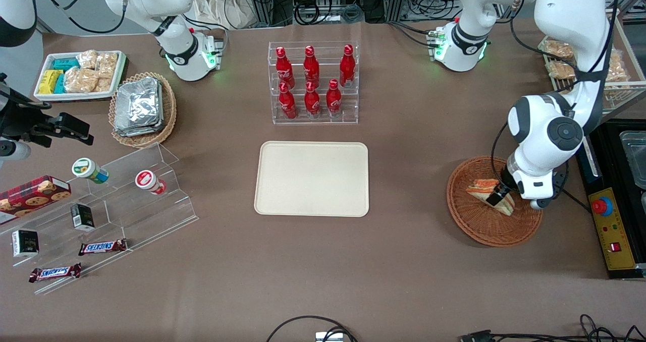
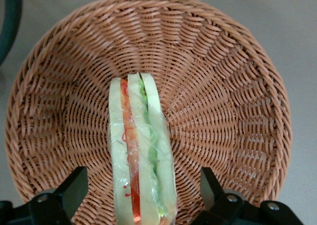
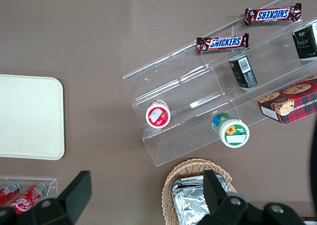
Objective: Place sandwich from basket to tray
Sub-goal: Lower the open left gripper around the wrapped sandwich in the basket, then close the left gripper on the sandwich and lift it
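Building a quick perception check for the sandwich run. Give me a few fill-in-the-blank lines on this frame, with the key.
1. The sandwich lies in the wicker ____.
2. The left arm's end effector is over the basket, its fingers ____ on either side of the sandwich.
3. The cream tray holds ____ so far.
4. The clear rack farther from the front camera than the tray holds ____ red bottles.

Missing words: basket; open; nothing; six

Reddish-brown woven basket (image 2: pixel 233 86), white-orange-green sandwich (image 2: pixel 141 155), plain cream tray (image 1: pixel 312 178).
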Motion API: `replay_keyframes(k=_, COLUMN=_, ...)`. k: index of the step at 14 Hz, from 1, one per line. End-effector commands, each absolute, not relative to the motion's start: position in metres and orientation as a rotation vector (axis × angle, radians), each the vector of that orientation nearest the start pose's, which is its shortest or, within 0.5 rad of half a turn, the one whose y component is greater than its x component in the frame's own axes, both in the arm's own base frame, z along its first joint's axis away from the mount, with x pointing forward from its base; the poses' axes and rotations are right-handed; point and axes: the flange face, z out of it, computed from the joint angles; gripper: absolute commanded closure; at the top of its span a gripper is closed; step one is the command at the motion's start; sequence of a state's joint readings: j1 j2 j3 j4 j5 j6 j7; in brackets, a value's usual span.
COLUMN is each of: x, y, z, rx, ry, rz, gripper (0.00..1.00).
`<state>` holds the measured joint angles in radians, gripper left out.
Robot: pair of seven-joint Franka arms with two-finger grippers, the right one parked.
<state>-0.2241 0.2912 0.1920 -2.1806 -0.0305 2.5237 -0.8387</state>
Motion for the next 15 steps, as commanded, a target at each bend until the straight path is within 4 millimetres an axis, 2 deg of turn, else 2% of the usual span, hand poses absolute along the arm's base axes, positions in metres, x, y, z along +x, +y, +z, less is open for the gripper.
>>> replay_keyframes(k=1, x=0.566, y=-0.018, z=0.255, rx=-2.861, ry=-1.318, rz=-0.098, gripper=0.0)
replay_keyframes(k=2, x=0.565, y=-0.018, z=0.253, rx=-2.86, ry=-1.326, rz=-0.092, gripper=0.06)
replay_keyframes(k=3, x=0.565, y=-0.018, z=0.252, rx=-2.859, ry=-1.323, rz=-0.085, gripper=0.21)
replay_keyframes(k=5, x=0.563, y=-0.018, z=0.25, rx=-2.859, ry=-1.306, rz=-0.064, gripper=0.59)
replay_keyframes(k=7, x=0.559, y=-0.019, z=0.247, rx=-2.85, ry=-1.286, rz=0.0, gripper=0.93)
replay_keyframes(k=8, x=0.558, y=-0.02, z=0.25, rx=-2.847, ry=-1.272, rz=0.032, gripper=1.0)
replay_keyframes(k=11, x=0.565, y=-0.022, z=0.274, rx=-2.892, ry=-1.184, rz=0.039, gripper=1.0)
replay_keyframes(k=13, x=0.575, y=-0.024, z=0.302, rx=-2.936, ry=-1.058, rz=0.061, gripper=1.0)
replay_keyframes(k=15, x=0.587, y=-0.027, z=0.336, rx=-3.002, ry=-0.859, rz=0.086, gripper=1.0)
